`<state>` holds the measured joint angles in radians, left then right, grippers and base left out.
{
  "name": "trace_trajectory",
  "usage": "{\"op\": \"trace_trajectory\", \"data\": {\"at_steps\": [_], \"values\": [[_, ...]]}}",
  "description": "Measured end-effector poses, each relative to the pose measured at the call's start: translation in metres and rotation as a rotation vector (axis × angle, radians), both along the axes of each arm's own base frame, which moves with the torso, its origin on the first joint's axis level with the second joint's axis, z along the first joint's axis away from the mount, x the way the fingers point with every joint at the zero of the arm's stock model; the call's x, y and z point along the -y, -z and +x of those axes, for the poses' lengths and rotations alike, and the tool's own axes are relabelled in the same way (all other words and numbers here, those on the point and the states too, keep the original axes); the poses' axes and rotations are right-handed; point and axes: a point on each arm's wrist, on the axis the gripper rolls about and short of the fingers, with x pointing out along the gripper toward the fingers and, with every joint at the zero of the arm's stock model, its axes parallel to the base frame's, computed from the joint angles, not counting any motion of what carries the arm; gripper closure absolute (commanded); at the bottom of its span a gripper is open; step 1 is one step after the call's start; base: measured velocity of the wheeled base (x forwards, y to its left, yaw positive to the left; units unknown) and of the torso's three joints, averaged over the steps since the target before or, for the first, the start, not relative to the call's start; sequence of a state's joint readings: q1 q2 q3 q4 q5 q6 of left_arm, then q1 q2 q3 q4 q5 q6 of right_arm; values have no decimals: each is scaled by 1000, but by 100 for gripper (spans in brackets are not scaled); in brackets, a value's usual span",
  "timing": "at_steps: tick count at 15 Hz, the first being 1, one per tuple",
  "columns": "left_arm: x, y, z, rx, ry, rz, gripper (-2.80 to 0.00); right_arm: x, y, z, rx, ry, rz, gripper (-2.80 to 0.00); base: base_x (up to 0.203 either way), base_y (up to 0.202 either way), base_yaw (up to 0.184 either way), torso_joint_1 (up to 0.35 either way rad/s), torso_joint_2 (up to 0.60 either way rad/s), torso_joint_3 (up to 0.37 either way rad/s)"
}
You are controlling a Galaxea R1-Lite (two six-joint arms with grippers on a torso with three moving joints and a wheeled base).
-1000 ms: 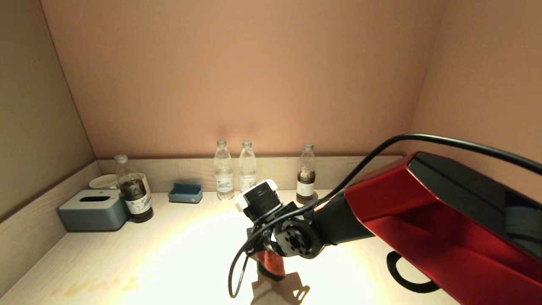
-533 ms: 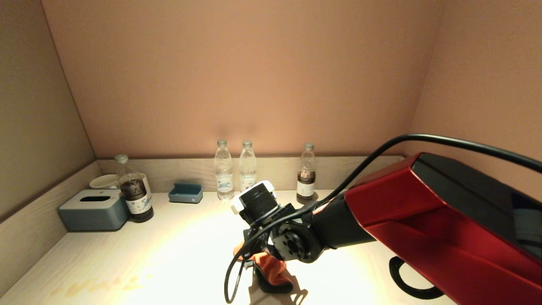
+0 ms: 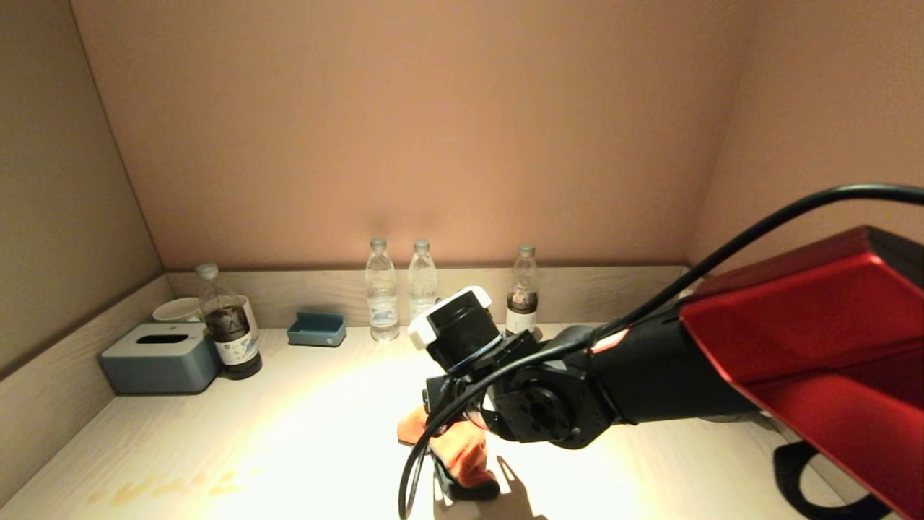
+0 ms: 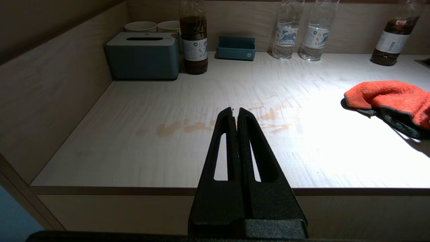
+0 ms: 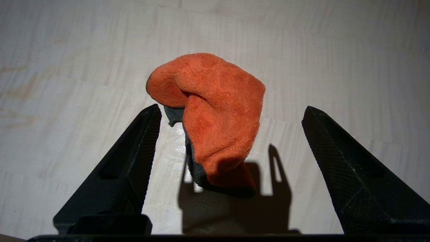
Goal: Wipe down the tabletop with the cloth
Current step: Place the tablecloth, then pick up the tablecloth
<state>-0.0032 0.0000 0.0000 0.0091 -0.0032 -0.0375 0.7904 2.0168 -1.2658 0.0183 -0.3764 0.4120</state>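
Pale wood-grain tabletop (image 4: pixel 302 161) spreading under both arms, walled at the back and sides, brightly lit in the middle. Orange-brown smeared stain (image 4: pixel 215 124) lying dried across the boards just beyond the tips of the left gripper (image 4: pixel 235 112), well away to the left of the right gripper (image 5: pixel 231 114). No sign of wiping there: streaks unbroken, so the real work judged not yet begun.

Right gripper poised above the table centre, fingers spread wide, nothing clamped between them. Rumpled orange microfibre cloth with a dark grey underside (image 5: pixel 215 121) heaped on the tabletop directly below and between those spread fingers, touching neither as far as the right wrist view shows. In the head view, cloth (image 3: pixel 451 444) peeking out from under the wrist, resting on the boards.

Left gripper parked at the near table edge, fingers pressed together, empty.

Beyond the hands, along the back wall: grey-blue tissue box (image 4: pixel 142 55), dark-liquid bottle with a label (image 4: pixel 193 40), small blue tray (image 4: pixel 235 48), two clear water bottles (image 4: pixel 285 30), another part-filled dark bottle (image 4: pixel 391 40).

Judged stage: very early. Left to do: closing on the cloth, carrying it over to the stain, pressing down, rubbing until the streaks lift.
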Motion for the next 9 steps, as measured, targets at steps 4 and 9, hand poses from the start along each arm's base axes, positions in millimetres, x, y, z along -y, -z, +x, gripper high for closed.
{"op": "trace_trajectory", "data": {"at_steps": [4,9], "values": [[0,0,0,0,0,-1,0,25,-23,-5,45,43,15,-280,0,0,0,0,0,0],[0,0,0,0,0,0,0,80,-48,3,100,157,20,-280,0,0,0,0,0,0]]}}
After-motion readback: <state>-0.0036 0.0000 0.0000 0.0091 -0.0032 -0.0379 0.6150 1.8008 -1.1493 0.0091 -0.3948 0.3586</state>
